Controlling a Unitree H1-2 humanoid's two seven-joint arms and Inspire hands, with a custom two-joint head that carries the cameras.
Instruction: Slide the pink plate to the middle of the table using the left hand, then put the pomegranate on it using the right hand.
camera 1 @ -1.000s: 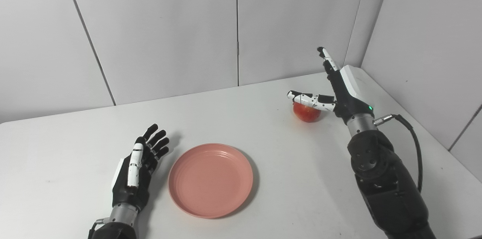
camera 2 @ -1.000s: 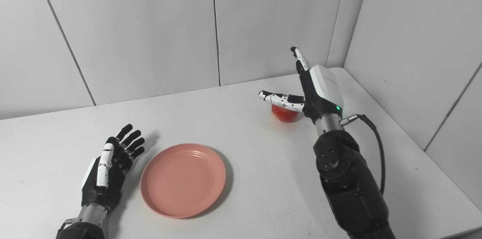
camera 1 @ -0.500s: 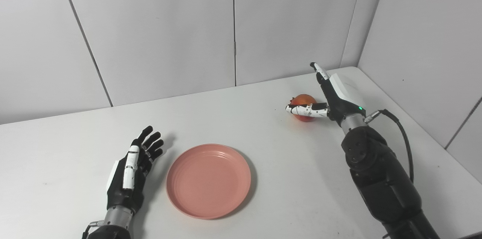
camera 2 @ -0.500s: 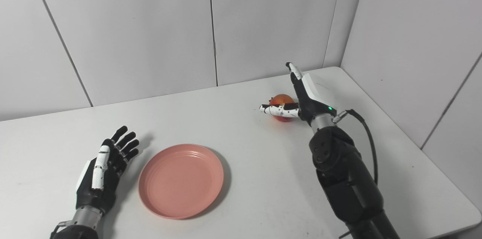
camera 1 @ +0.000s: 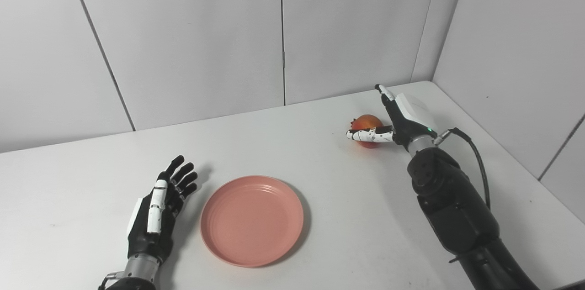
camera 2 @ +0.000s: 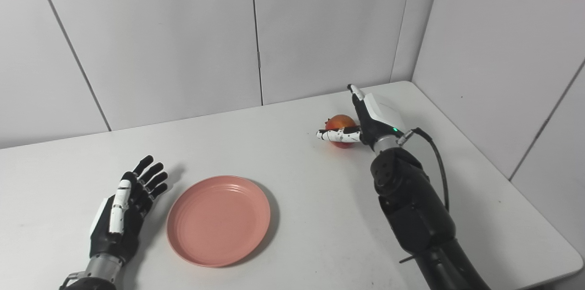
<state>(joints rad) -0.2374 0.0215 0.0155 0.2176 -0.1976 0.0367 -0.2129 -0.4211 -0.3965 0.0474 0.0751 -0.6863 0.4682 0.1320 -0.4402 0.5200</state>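
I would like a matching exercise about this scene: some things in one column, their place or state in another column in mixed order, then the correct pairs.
1. pink plate
2. pomegranate
3. left hand
4. right hand

a. open around the fruit, not yet closed
b. open, beside the plate's left edge
c. empty, near the table's front
d. far right, on the table

Pairs: 1-c, 2-d, 3-b, 4-a

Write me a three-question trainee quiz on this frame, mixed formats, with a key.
1. True or false: the pomegranate lies on the pink plate.
2. Which hand is at the pomegranate? A) left hand B) right hand
3. Fill in: the left hand's fingers are spread and hold ____.

Key: 1 false, it sits on the table, apart from the plate; 2 B, not yet closed on it; 3 nothing.
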